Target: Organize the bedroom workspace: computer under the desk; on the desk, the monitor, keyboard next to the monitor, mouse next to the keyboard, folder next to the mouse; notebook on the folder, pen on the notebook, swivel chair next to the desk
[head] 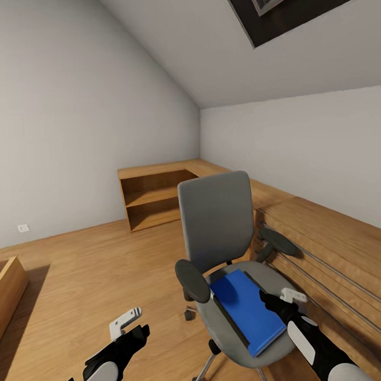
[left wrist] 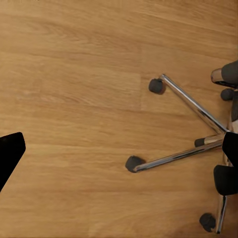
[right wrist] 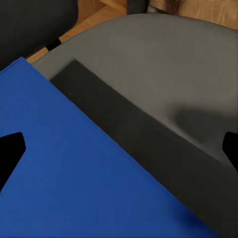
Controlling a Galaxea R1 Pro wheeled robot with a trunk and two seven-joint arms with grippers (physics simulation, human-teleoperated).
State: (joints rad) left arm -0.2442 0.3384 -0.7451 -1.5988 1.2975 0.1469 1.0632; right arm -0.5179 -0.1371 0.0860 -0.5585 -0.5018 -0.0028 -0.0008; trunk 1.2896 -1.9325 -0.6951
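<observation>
Head view shows the right gripper (head: 275, 299) poised over the folder (head: 247, 309) on the swivel chair (head: 225, 233) — fingers apart, ready to grasp — while the left gripper (head: 129, 324), fingers also apart, hangs idle.

The grey chair (head: 225, 249) stands upright near the right wall, back rest on its far side, chrome legs (left wrist: 183, 156) on the wood floor. A blue folder (head: 247, 309) with a black edge lies flat on its seat.
</observation>
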